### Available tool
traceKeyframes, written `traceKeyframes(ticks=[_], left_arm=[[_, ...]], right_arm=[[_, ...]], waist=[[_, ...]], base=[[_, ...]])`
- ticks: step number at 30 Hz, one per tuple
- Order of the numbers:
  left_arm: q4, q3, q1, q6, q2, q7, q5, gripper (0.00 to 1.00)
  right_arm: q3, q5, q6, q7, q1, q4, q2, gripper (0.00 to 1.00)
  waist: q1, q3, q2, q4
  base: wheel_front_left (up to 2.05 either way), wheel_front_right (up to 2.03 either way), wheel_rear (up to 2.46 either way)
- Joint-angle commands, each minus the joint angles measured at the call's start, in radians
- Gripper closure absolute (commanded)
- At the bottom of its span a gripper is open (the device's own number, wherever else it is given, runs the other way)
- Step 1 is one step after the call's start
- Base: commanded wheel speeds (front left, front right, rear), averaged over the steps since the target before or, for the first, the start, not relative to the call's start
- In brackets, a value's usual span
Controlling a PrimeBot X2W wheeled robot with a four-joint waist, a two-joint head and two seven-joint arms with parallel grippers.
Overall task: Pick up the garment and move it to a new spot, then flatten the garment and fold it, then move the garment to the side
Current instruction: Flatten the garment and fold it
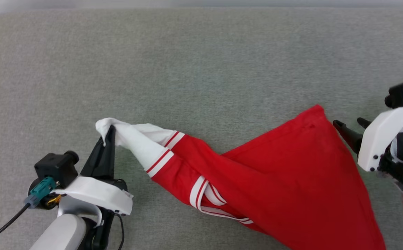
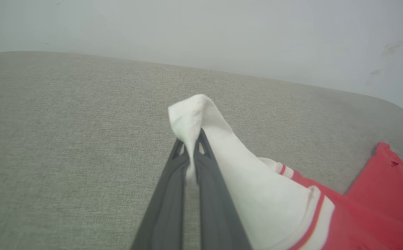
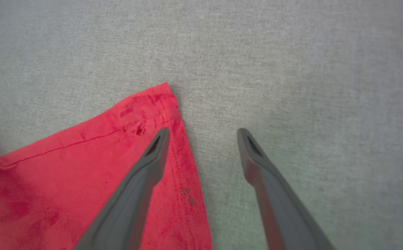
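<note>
Step in hand, as judged: flattening.
- Left gripper [image 1: 110,130]: pinched tight on white sleeve tip [image 2: 191,111] of red jersey T-shirt with white sleeves and striped trim [image 1: 284,173], at its 9 o'clock end.
- Right gripper [image 1: 347,121]: spread wide, holds nothing. One finger over red hem corner [image 3: 160,100], other over bare grey woven cushion surface [image 1: 187,69].
- Good way: right gripper lowers, nips hem corner, then arms pull apart gently, cloth low.
- Garment: on cushion surface toward 5 o'clock of head view, twisted, bunched in middle, plain red side up.
</note>
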State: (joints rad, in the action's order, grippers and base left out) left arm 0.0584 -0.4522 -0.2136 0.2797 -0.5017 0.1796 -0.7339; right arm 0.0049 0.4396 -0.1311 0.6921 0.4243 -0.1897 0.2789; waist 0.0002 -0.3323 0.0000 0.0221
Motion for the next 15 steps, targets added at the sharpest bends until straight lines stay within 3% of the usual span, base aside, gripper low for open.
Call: traceKeyframes(ticks=[1,8,11,13,14,15], left_arm=[[-0.003,-0.006,-0.023,-0.008,0.007,0.007,0.008,1.00],[-0.035,-0.021,-0.063,-0.033,0.036,0.023,0.006,1.00],[-0.053,-0.025,-0.064,-0.042,0.046,0.033,0.005,1.00],[-0.060,-0.028,-0.061,-0.047,0.049,0.036,0.004,1.00],[-0.064,-0.028,-0.061,-0.048,0.049,0.037,0.003,1.00],[-0.068,-0.028,-0.060,-0.049,0.051,0.038,0.002,1.00]], right_arm=[[0.011,0.007,0.001,0.033,0.035,-0.007,0.013,0.00],[0.095,0.068,0.001,0.237,0.099,-0.054,0.023,0.00],[0.094,0.089,0.001,0.347,0.081,-0.107,-0.004,0.00],[0.093,0.082,0.001,0.397,0.074,-0.126,-0.006,0.80],[0.090,0.078,0.001,0.410,0.072,-0.129,-0.006,1.00],[0.084,0.084,0.001,0.422,0.072,-0.132,-0.014,1.00]], waist=[[-0.0002,-0.033,0.0000,0.036],[-0.0002,-0.067,0.0000,0.081],[-0.0002,-0.071,0.0000,0.091],[-0.0002,-0.071,0.0000,0.094],[-0.0002,-0.070,0.0000,0.095],[-0.0002,-0.069,0.0000,0.096]], base=[[0.00,0.00,0.00],[0.00,0.00,0.00],[0.00,0.00,0.00],[0.00,0.00,0.00],[0.00,0.00,0.00],[0.00,0.00,0.00]])
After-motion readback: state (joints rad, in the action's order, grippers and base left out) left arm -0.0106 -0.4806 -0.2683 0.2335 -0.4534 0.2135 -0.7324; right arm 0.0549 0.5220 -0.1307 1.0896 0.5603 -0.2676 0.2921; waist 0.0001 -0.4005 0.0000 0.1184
